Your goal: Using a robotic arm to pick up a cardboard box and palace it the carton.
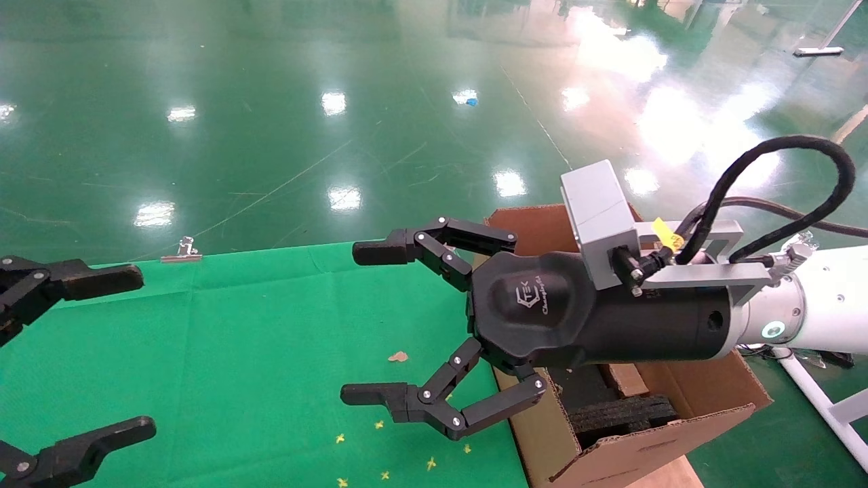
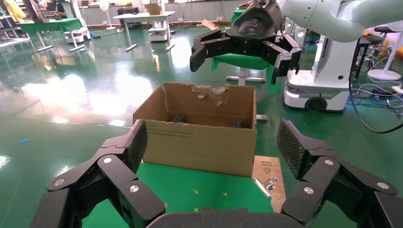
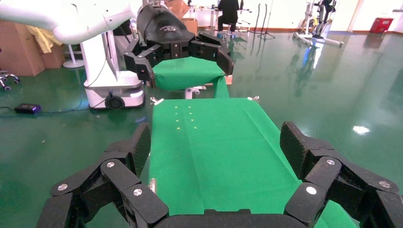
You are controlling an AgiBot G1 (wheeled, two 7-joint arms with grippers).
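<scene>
The slim cardboard box lies beside the carton in the left wrist view. The carton (image 1: 692, 393) stands at the table's right end, flaps up, with black foam (image 1: 624, 410) inside; its far flap is torn in the left wrist view (image 2: 199, 142). My right gripper (image 1: 350, 323) on the white robotic arm (image 1: 827, 305) is open and empty. It hovers over the green cloth just left of the carton, and shows in its own view (image 3: 216, 142) and the left wrist view (image 2: 240, 66). My left gripper (image 1: 144, 352) is open and empty at the table's left end, facing the carton (image 2: 214, 142).
The green cloth table (image 1: 237, 339) carries a small brown scrap (image 1: 398, 356) and yellow marks. A metal clip (image 1: 182, 252) holds the cloth's far edge; another clip (image 2: 266, 184) lies on the slim cardboard box beside the carton. Glossy green floor lies all around.
</scene>
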